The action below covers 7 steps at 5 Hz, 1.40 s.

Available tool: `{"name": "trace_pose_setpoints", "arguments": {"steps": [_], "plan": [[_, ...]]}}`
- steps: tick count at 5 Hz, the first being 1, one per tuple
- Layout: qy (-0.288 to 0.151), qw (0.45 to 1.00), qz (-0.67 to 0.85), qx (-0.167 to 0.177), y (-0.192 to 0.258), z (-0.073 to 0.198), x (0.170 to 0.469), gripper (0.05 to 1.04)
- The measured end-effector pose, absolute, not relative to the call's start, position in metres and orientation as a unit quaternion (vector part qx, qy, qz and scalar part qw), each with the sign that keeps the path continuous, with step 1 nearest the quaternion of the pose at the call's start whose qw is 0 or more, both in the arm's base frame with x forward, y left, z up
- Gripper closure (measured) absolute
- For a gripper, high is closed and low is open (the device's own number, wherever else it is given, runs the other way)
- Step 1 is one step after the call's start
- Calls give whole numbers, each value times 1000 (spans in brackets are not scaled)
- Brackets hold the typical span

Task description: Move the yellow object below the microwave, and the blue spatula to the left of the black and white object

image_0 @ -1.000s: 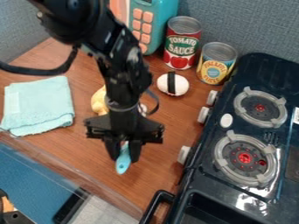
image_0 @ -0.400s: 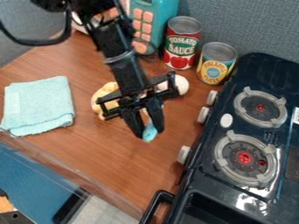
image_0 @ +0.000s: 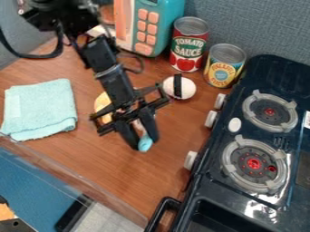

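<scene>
End effector [image_0: 145, 142] pinches the blue spatula [image_0: 144, 145] between narrowly parted fingers, its rounded end toward the camera. From it, the black and white object [image_0: 180, 87] lies toward the view's upper right; I'd carry back toward the microwave [image_0: 151, 25], stopping left of that object.

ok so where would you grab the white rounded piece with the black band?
I'd pinch the white rounded piece from above, around its widest part, on the white to either side of the black band. Its curved top would probably slip out of a high pinch, and the red can and yellow can crowd the far side.
</scene>
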<state>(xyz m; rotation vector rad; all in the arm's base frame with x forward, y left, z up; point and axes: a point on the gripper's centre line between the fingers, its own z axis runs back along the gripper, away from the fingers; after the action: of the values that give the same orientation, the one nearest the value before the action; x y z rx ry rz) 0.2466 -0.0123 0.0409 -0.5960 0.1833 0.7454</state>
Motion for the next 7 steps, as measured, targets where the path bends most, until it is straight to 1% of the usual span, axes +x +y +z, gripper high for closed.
{"name": "trace_pose_setpoints", "arguments": {"steps": [2, 4, 5, 7], "plan": [[91, 871, 383, -294, -3, 39, 239, 757], [60, 848, 424, -312, 19, 59, 231, 757], [55, 845, 437, -305, 26, 62, 234, 757], [72, 846, 461, -257, 37, 39, 258, 757]]}}
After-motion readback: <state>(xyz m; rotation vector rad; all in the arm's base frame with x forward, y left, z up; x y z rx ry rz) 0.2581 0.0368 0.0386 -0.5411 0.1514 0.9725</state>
